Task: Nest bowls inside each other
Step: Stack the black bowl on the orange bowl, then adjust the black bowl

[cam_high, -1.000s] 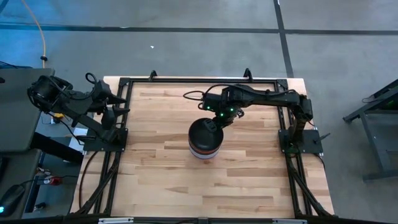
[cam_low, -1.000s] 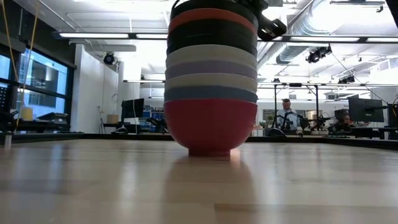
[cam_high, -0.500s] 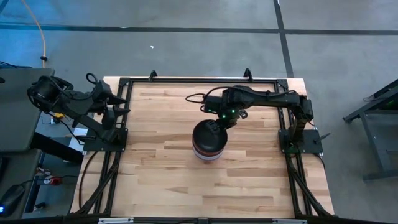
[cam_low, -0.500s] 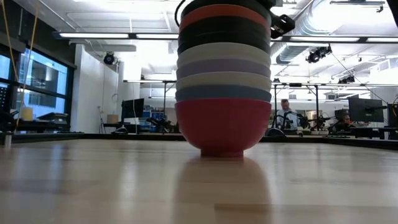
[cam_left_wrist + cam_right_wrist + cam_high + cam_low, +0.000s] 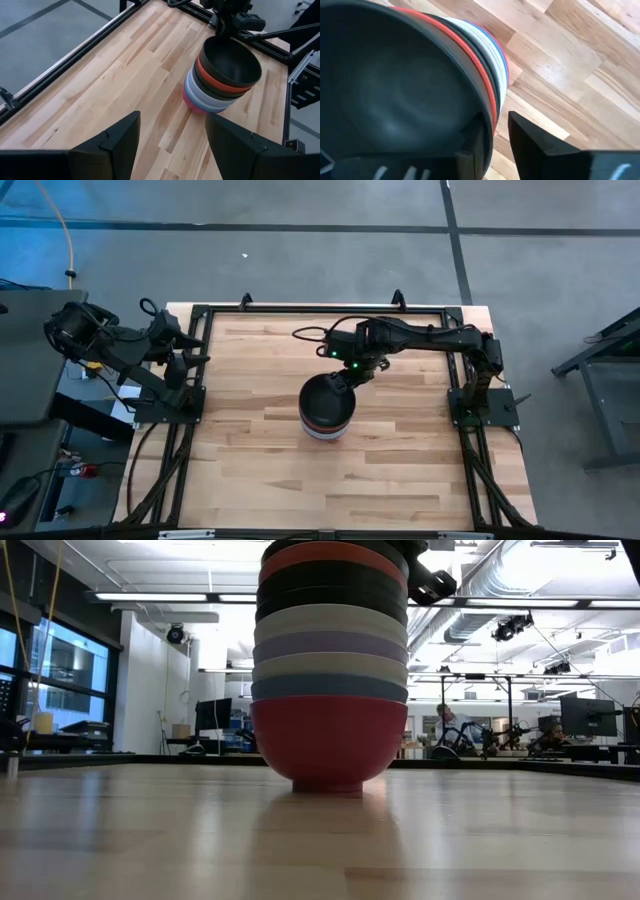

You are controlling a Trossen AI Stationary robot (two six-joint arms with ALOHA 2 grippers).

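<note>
We see the right gripper (image 5: 341, 377) straddling the top black bowl's (image 5: 231, 61) rim, fingers parting; a snag could topple the stack (image 5: 330, 670). The left gripper (image 5: 170, 140) waits open beside the bench (image 5: 250, 450).

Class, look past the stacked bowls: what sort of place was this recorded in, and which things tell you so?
Probably a robotics lab or workshop. Exposed silver ceiling ducts and strip lights run overhead, desks carry computer monitors, and the pale wooden plank table sits in a black metal frame holding robot arms.

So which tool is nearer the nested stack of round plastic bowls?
Right. The right tool is at the rim of the top black bowl on the stack of round plastic bowls; the left tool waits by the table's left edge, well clear.
</note>
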